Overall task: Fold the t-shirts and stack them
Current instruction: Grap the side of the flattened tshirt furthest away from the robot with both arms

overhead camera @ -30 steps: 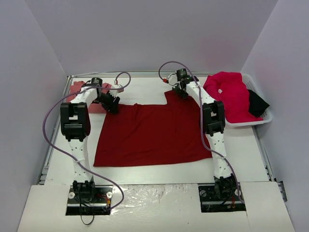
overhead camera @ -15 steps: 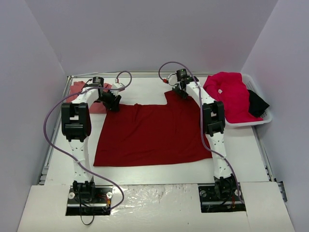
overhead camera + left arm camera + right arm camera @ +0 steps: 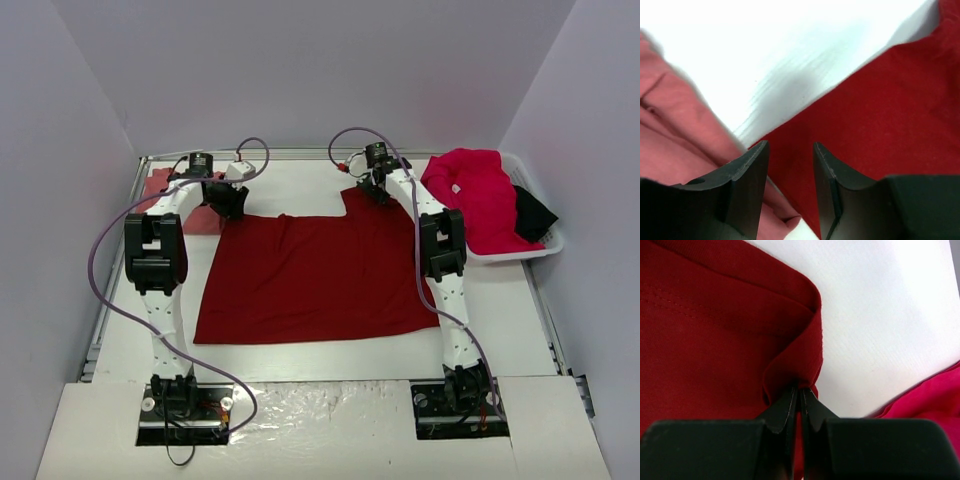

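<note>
The dark crimson t-shirt (image 3: 315, 280) lies spread out nearly flat in the middle of the table (image 3: 300, 355), between the two arms, its near edge running straight across. At its far right corner the cloth steps up towards the back of the table. There the right jaws are pressed tight together on a pinched fold of the crimson fabric, with the cloth curling up and over just ahead of the tips in the right wrist view.

At the shirt's far left corner the left jaws stand partly apart, a modest gap between them with nothing in it. Through that gap I can see the crimson edge and a strip of bare white table. I cannot tell whether the tips touch the cloth.

Just beside that corner, against the far left edge of the table, sits the faded salmon-pink t-shirt (image 3: 160, 185), folded into a compact bundle. In the left wrist view it runs right up to the crimson edge.

Over on the right, the raspberry pink-red t-shirt (image 3: 475, 200) is heaped in a white basket (image 3: 548, 245), spilling over its left rim, with something black (image 3: 533, 213) lying next to it inside.
</note>
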{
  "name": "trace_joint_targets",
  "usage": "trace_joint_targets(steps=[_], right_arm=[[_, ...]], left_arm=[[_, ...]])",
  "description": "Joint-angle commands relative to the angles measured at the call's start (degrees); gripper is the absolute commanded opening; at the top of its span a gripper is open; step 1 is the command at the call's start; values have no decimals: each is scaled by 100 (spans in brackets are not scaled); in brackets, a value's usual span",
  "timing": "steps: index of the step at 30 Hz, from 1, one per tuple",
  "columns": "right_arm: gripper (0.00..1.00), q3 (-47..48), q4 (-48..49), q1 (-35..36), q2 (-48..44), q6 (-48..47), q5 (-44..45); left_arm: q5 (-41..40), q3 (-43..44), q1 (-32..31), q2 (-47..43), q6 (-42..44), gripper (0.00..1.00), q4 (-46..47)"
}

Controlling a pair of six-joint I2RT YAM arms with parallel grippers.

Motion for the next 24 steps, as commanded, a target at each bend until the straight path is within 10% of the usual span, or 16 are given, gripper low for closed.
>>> trace_joint_targets(steps=[1,14,24], right_arm=[[0,-140,-321,-74,-51,-51,95],[0,-245,-374,-65,-156,-34,86],[0,-412,-374,-109,-236,-95,165]], left_arm=[[-257,409,-48,14,-123,39,126],[-688,1297,-153,735,316,38,-1122],[-776,1324,-294,797,544,19,-1501]])
